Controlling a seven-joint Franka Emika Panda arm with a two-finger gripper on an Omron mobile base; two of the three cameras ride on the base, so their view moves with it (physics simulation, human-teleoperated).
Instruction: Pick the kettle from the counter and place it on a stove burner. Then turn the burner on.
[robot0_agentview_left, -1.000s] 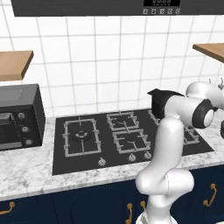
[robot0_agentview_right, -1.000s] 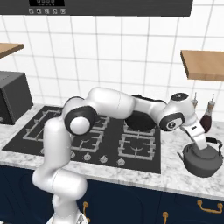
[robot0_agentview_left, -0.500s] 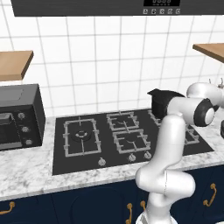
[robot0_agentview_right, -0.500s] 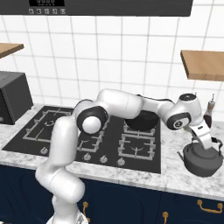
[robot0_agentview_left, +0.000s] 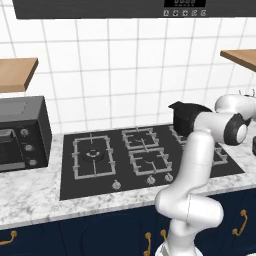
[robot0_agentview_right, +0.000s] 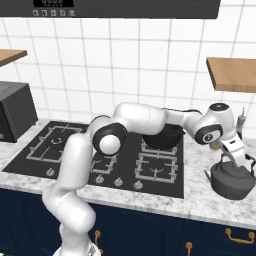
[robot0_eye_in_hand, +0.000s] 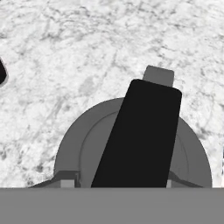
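Note:
The dark grey kettle (robot0_agentview_right: 232, 182) stands on the marbled counter (robot0_agentview_right: 200, 200), right of the black cooktop. My gripper (robot0_agentview_right: 242, 161) hangs just above its upright handle, apart from it and open as far as I can see. In the hand view I look straight down on the kettle's domed lid (robot0_eye_in_hand: 74, 153), with the black handle (robot0_eye_in_hand: 140, 131) across the middle and nothing closed on it. The large stove burner (robot0_agentview_left: 92, 155) (robot0_agentview_right: 55, 142), with its square grate, lies at the cooktop's far left and is bare.
A black two-handled pot (robot0_agentview_right: 162, 137) (robot0_agentview_left: 187, 117) sits on a rear burner, under my forearm. A dark oven box (robot0_agentview_left: 20, 132) stands on the counter at left. A thin bottle (robot0_agentview_right: 242, 122) stands behind the kettle, under a wooden shelf (robot0_agentview_right: 232, 72). Knobs (robot0_agentview_right: 117, 182) line the cooktop's front.
The hand has swung to the right and a little higher, ending over the kettle's handle. The kettle has shifted slightly, and the pot has not moved.

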